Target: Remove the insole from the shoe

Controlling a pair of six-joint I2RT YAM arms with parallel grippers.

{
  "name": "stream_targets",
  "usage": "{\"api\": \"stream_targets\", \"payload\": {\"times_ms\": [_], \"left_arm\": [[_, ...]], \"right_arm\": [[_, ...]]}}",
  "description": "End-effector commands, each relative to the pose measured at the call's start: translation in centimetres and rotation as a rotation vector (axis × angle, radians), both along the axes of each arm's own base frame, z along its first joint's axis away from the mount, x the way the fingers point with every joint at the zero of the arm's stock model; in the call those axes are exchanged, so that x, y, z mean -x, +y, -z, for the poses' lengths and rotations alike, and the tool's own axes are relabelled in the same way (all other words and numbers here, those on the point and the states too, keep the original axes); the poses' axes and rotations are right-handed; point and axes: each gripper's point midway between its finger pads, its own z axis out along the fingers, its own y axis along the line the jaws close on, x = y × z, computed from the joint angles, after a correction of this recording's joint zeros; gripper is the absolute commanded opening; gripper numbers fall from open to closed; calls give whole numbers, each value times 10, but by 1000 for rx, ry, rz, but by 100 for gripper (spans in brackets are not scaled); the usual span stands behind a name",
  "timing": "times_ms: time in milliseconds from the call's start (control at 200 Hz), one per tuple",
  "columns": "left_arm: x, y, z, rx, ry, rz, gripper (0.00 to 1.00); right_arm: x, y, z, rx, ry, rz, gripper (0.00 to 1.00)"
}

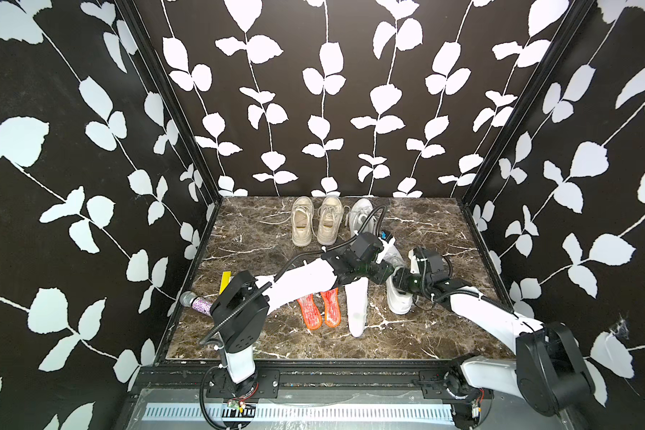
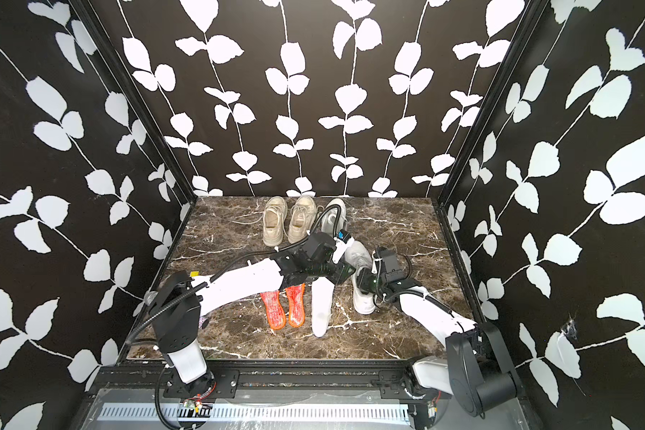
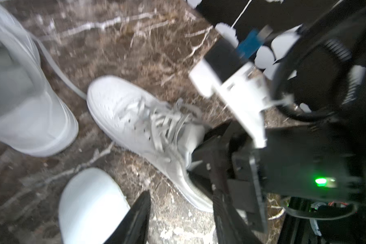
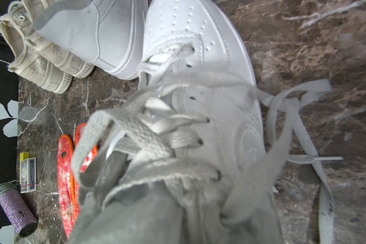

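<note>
Shoes: 4 – 2 beige shoes (image 1: pixel 301 223), 1 spare white shoe (image 1: pixel 360 216), 1 shoe (image 1: pixel 399 298).
Insoles: 3 – 2 orange insoles (image 1: pixel 309 312), 1 white insole (image 1: pixel 357 309).
Task item: white insole out of shoe, flat on table (image 1: pixel 261 238) betw. orange insoles & shoe.
L claw (image 3: pixel 181 193): released, just beside white insole's end.
R claw (image 3: pixel 199 152): grasps shoe at its mouth.
Other: 1 mic (image 1: pixel 196 302), 1 box (image 4: pixel 28 172).

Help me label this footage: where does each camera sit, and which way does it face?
Top views: high behind the arms, looking down at the table; left arm, right arm show.
Left wrist: faces the white sneaker; own fingers, right arm show.
Right wrist: close over its laces; own body unclear.
Shared: sneaker in all; orange insoles in top, right wrist.
</note>
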Motion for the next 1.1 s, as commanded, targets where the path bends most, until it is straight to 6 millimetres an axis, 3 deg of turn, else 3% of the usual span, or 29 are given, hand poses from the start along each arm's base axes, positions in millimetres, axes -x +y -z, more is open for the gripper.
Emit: {"api": "stream_targets", "payload": {"times_ms": [0, 160, 360, 575, 756, 1096], "left_arm": [[1, -12, 2, 63, 67, -24, 52], [-2, -26, 10, 107, 108, -29, 53], [-10, -24, 43, 0, 126, -66, 51], [-21, -11, 64, -75, 117, -93, 20], [-21, -8, 72, -125, 102, -69, 2], [-7, -15, 74, -67, 136, -3, 0]], "right_arm": [[44, -18, 49, 82, 214, 25, 39], [47, -13, 49, 72, 205, 6, 39], [51, 5, 49, 26, 212, -72, 39], [53, 20, 48, 2, 215, -139, 39], [52, 16, 59, 62, 267, -127, 39], [52, -1, 100, 223, 435, -44, 35]]}}
